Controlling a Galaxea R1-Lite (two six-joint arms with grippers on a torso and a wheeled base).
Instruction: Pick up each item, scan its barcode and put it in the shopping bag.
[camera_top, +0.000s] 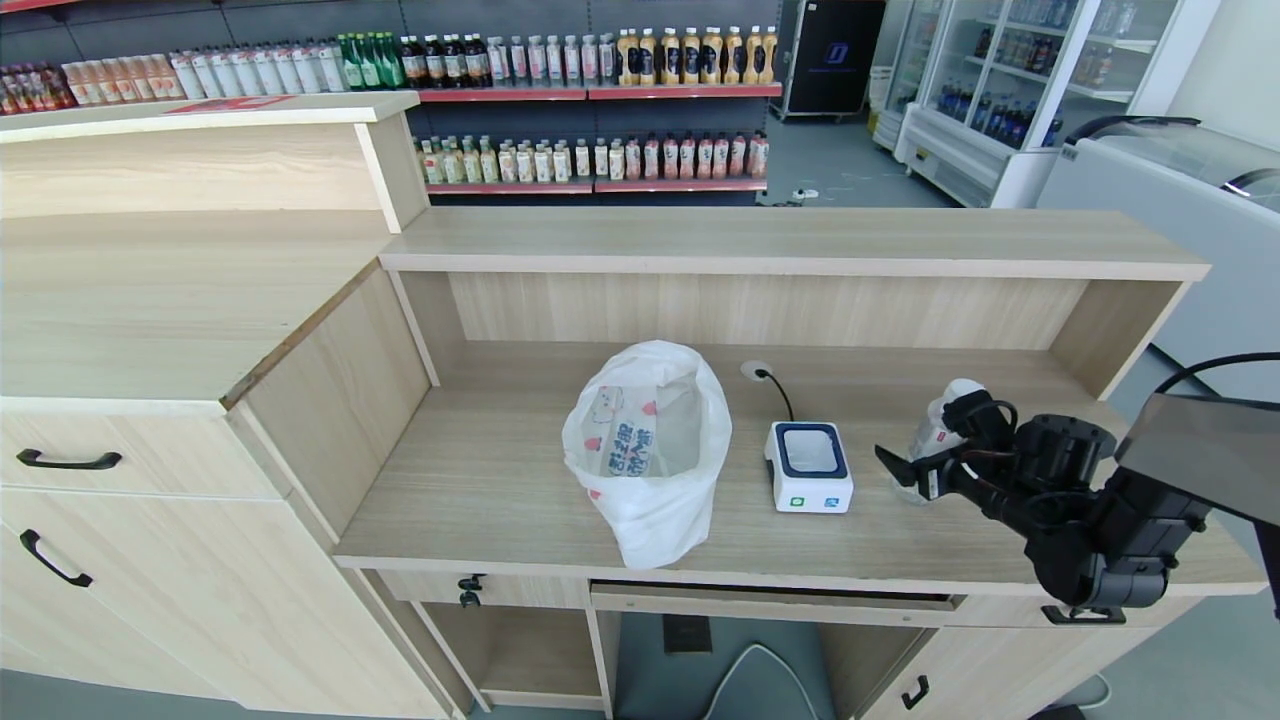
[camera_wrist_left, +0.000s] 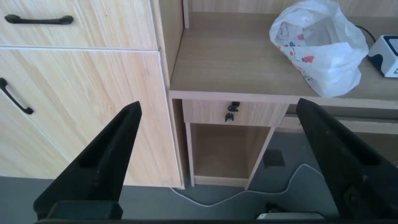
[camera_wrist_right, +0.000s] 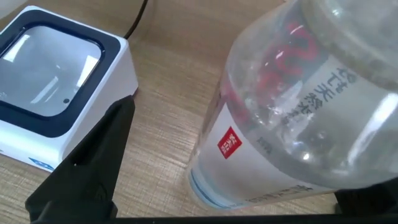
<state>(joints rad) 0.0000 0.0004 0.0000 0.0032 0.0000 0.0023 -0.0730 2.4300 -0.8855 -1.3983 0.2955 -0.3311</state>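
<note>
Right wrist view: the right gripper's (camera_wrist_right: 224, 186) black fingers (camera_wrist_right: 87, 168) are spread either side of a clear plastic bottle (camera_wrist_right: 298, 118) on the pale wooden counter (camera_top: 480, 480), just right of the white box scanner (camera_top: 808, 466). The left gripper's (camera_wrist_left: 219, 112) fingers are spread wide and hold nothing.

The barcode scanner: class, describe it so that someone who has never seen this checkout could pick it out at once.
Find the light wooden counter. On it, between the white shopping bag and the clear bottle, sits the scanner. It alone is a small white box with a dark-framed window on top and a black cable behind.
</note>
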